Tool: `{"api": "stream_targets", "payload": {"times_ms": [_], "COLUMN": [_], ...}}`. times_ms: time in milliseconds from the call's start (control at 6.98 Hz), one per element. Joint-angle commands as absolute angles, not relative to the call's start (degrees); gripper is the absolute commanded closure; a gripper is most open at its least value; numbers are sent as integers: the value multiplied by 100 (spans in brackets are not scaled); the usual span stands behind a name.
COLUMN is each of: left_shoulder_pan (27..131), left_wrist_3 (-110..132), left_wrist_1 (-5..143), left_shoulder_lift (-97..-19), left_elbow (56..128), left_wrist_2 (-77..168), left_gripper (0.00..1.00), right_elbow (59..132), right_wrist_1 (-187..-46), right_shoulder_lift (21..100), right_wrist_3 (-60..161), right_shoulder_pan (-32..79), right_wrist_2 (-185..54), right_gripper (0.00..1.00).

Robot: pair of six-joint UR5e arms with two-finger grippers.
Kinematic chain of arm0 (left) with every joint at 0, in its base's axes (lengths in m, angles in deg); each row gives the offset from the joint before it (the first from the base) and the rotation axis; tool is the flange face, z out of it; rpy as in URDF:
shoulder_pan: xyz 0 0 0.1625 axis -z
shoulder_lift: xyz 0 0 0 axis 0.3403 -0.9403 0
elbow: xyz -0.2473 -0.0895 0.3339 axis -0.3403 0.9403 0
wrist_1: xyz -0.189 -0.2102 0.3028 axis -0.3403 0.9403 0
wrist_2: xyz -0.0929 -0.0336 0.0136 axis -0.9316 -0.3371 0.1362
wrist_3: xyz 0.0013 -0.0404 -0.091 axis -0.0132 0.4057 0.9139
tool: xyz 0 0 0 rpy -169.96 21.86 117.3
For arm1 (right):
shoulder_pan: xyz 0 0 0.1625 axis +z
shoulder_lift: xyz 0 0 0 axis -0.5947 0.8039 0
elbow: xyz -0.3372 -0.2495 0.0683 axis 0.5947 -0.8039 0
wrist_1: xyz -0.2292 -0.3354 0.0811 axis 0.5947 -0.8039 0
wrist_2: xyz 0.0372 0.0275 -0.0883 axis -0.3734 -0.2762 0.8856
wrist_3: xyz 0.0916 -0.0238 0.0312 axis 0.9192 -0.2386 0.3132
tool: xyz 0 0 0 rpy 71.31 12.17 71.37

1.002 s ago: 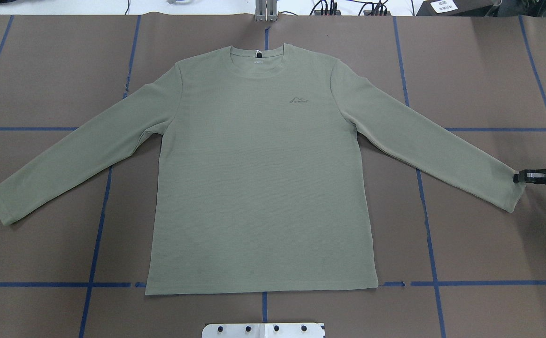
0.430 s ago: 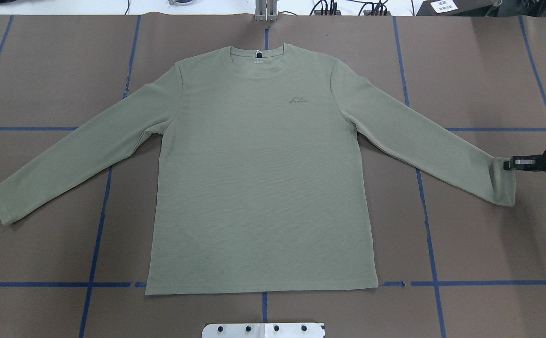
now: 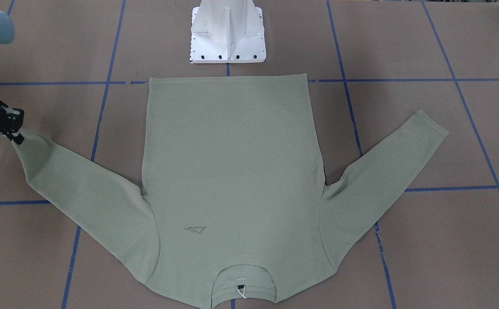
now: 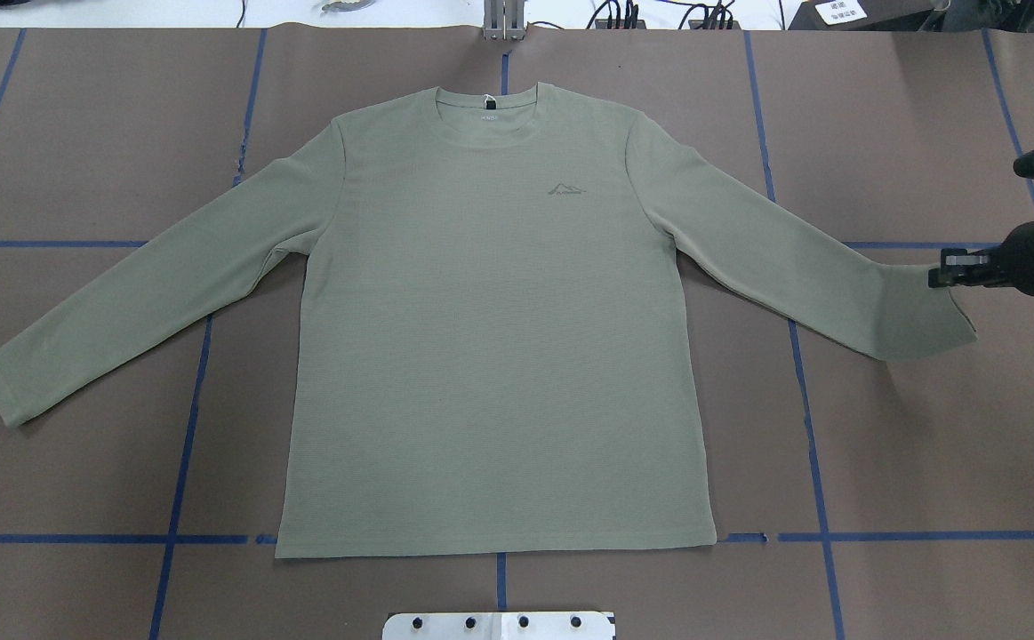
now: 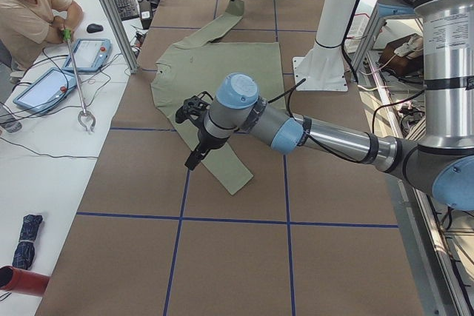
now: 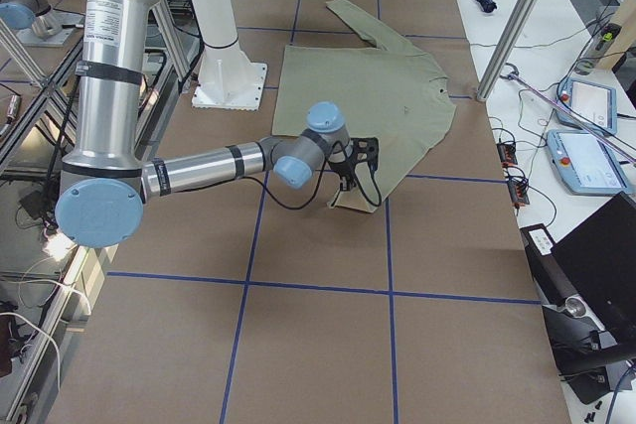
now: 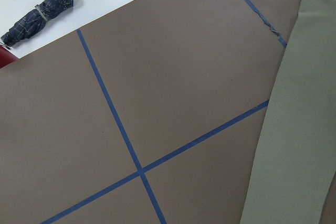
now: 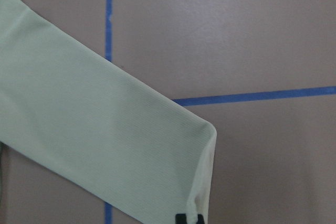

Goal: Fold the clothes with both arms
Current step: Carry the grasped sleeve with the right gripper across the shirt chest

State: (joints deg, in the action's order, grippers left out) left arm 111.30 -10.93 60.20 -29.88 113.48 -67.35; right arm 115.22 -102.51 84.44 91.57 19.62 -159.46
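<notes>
Exterior front-facing: the shirt (image 3: 228, 163) is lying flat and face up on the brown table (image 3: 425, 257). Its hem is pointing toward the white pedestal (image 3: 228, 38) and its collar toward the bottom edge. At the view's left edge the right gripper (image 3: 16, 136) is pinching the cuff (image 3: 21, 145) of the right-side sleeve, jaws closed on the fabric.

Overhead exterior: that cuff is hanging raised off the table from the right gripper. The left-side sleeve (image 4: 125, 302) is lying spread flat, with no gripper near it. Blue tape lines (image 4: 814, 444) are crossing the table around the shirt.

Exterior left: the near left arm (image 5: 326, 135) is reaching out above the table. Its left gripper (image 5: 194, 157) is showing just beside the left-side sleeve, and I cannot tell whether it is open or closed. A person (image 5: 33, 5) is sitting at the upper left.

Exterior right: the near right arm (image 6: 199, 166) is stretching across the table and holding the cuff lifted. The rest of the shirt is lying flat beyond it.

Left wrist-mounted: the camera is looking down on crossing tape lines, with the sleeve's edge at the right. A folded umbrella (image 7: 38, 13) is lying on a white surface past the table's edge.

Right wrist-mounted: the sleeve is running down from the upper left to black fingertips (image 8: 188, 219), which are clamping the cuff at the bottom edge.
</notes>
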Motion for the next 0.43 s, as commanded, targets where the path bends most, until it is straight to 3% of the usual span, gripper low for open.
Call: {"api": "stream_targets", "payload": {"times_ms": [0,143,286], "left_shoulder_pan": [11130,11130,11130], "left_wrist_3": [-1083,-1074,-1083], "left_wrist_1": [6020,6020,6020], "left_shoulder_lift": [-2988,-2988,-2988], "left_elbow": [11347,11329,11294], "left_wrist_2": [-6735,-6735,-6735], "left_gripper": [0,0,0], "right_elbow": [11862,11574,10954], "right_wrist_1": [-12483,-13809,-14127], "right_shoulder_lift": [6514,5058,4086], "right_wrist_3": [9802,10311,10777], "right_shoulder_pan": [1714,1225,889], "right_wrist_2": [-15877,-15302,-15001], "right_gripper": [100,100,100]}}
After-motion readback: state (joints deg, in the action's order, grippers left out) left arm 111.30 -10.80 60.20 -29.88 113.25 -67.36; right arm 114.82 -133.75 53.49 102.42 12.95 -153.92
